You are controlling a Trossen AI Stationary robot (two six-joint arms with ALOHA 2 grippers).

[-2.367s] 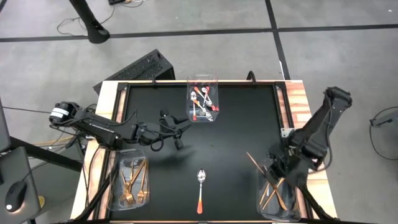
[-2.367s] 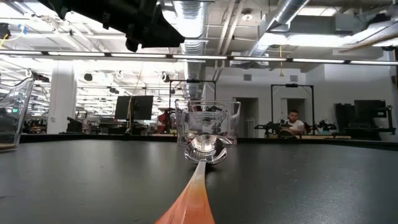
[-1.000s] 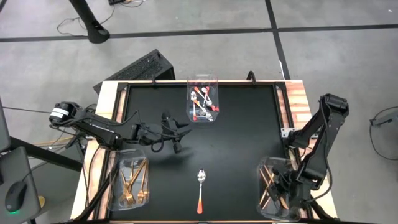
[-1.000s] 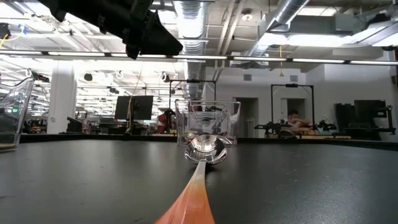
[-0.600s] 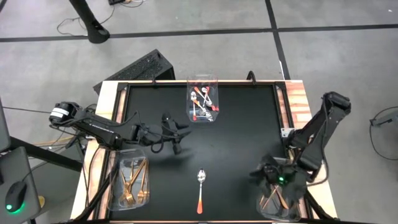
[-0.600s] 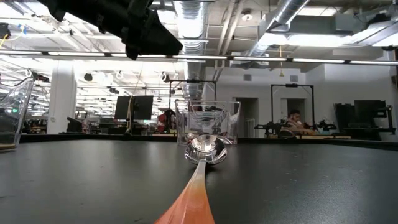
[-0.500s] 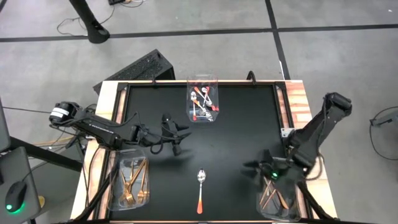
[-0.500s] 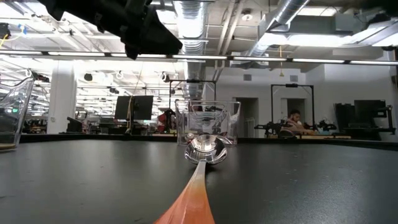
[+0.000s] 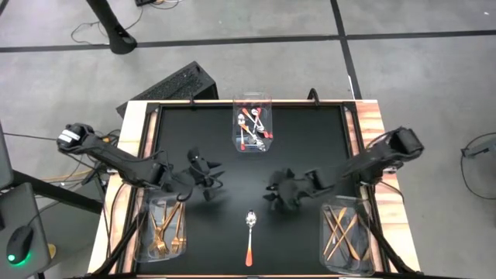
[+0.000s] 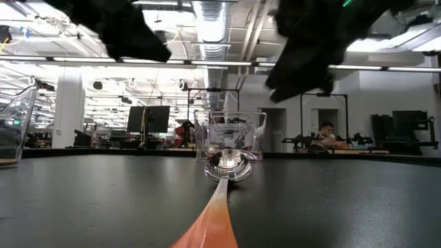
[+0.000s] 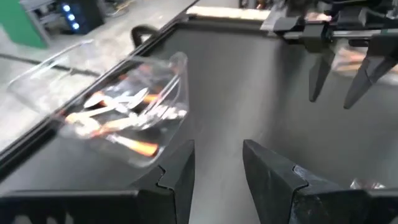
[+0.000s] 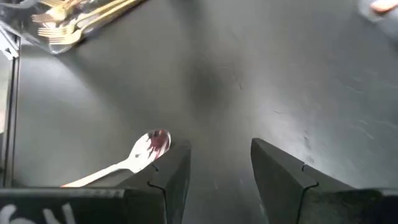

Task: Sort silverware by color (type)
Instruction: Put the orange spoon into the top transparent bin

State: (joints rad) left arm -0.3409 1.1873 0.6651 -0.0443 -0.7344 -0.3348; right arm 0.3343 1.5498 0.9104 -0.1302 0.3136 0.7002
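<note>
Nearly sorted; one spoon (image 9: 249,232) left on desk (image 9: 310,147).
Right gripper (image 9: 280,191) wide, empty, just beside spoon bowl; left gripper (image 9: 203,177) wide, empty, farther off.

Bright even overhead light; wrist views motion-blurred, the low view's arms dark silhouettes.

Matt black table (image 9: 310,155) – glossy metal spoon (image 9: 249,232) – clear plastic bins (image 9: 252,124)
</note>
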